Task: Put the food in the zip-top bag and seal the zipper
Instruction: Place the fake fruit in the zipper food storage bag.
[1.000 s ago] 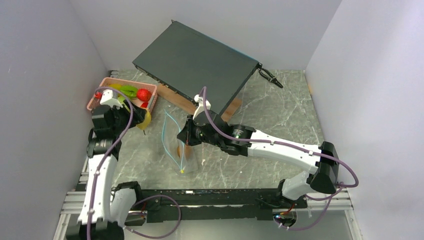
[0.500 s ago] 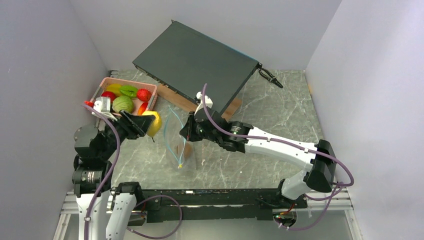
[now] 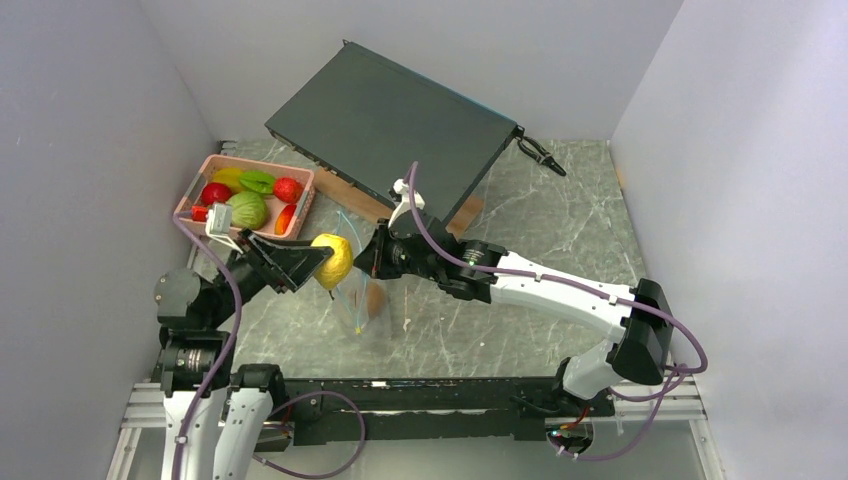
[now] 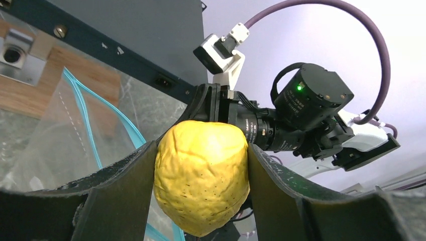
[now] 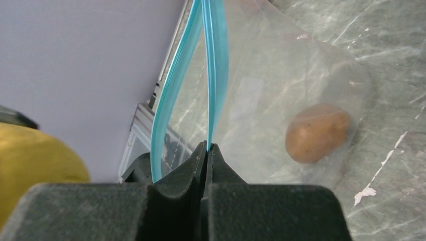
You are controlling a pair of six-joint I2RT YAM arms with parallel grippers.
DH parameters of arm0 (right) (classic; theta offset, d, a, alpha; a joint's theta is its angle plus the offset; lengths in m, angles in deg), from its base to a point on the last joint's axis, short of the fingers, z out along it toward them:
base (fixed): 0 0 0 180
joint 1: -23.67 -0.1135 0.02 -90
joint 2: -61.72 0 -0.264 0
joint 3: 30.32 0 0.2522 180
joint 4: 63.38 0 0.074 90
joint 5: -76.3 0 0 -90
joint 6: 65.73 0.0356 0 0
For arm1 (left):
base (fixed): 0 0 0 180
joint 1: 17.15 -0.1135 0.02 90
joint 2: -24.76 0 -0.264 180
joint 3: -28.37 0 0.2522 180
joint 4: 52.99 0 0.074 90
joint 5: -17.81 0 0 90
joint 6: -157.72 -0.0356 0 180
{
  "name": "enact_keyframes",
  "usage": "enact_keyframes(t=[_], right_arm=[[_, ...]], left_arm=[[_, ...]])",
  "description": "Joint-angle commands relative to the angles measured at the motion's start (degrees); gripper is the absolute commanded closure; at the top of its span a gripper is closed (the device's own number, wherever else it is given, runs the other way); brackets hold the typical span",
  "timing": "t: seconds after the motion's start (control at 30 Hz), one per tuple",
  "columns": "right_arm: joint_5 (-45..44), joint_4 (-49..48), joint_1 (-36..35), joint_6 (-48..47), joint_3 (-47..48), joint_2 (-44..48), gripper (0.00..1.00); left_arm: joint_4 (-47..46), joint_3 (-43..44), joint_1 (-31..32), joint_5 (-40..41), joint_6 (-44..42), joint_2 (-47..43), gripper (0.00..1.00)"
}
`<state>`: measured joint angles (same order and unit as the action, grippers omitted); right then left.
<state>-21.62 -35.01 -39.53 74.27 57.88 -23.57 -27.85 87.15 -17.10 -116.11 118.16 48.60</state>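
Yellow, bumpy toy lemon (image 4: 201, 175) sits clamped in the left claw (image 3: 318, 262), long axis upright, tip down, just left of the clear zip-top bag (image 5: 261, 100). The right claw (image 5: 207, 150) is pinched on the teal zipper (image 5: 213, 75), mouth parted upward. A brown potato-shaped toy (image 5: 317, 133) lies inside. Beyond the bag, a pink plastic basket (image 3: 262, 164) holds red and green toy fruit (image 3: 246, 210).

The yellow toy fruit (image 4: 201, 175) has a bumpy, pitted plastic skin with a soft sheen (fine dark specks in it). The zip-top bag (image 5: 281, 75) is thin, clear, crinkled film, and its zipper (image 5: 217, 60) is a smooth teal plastic strip. The worktop (image 3: 560, 220) looks like veined grey stone, faintly glossy. The black case (image 3: 400, 110) is matt metal, and the pink basket (image 3: 240, 160) is plastic.
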Motion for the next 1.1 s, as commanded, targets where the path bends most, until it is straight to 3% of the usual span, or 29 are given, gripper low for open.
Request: enact_keyframes(t=[0.0, 0.23, 0.53, 0.67, 0.87, 0.93, 0.97, 1.07], right_arm=[[1.9, -3.8, -0.1, 1.5, 1.7, 0.2, 1.00], [3.3, -4.7, -0.4, 2.7, 1.8, 0.2, 1.00], [2.1, -5.5, -0.4, 3.7, 0.2, 2.7, 1.00], [1.6, -6.1, -0.4, 3.8, -0.2, 3.7, 1.00], [1.4, -6.8, -0.5, 4.1, -0.7, 4.3, 1.00], [1.7, -7.0, -0.4, 4.1, -0.6, 4.1, 1.00], [1.8, -7.0, -0.4, 4.0, -0.5, 4.0, 1.00], [2.0, -6.8, -0.4, 3.9, -0.5, 3.7, 1.00]], left_arm=[[-6.9, -1.8, 1.6, 2.8, 4.1, -0.7, 0.97], [-24.4, -13.9, 3.6, 6.7, 13.4, -0.2, 1.00], [-19.9, -17.8, 7.5, 14.3, 2.2, -2.4, 1.00], [-8.7, -15.8, 7.6, 15.9, -3.2, -2.5, 1.00], [-0.4, -13.8, 7.6, 16.3, -4.7, -2.2, 1.00], [0.4, -12.9, 7.6, 15.3, -4.7, -1.3, 0.91], [0.8, -12.4, 7.6, 14.9, -4.8, -0.7, 0.81], [4.1, -9.2, 7.6, 14.0, -7.1, 0.6, 0.32]])
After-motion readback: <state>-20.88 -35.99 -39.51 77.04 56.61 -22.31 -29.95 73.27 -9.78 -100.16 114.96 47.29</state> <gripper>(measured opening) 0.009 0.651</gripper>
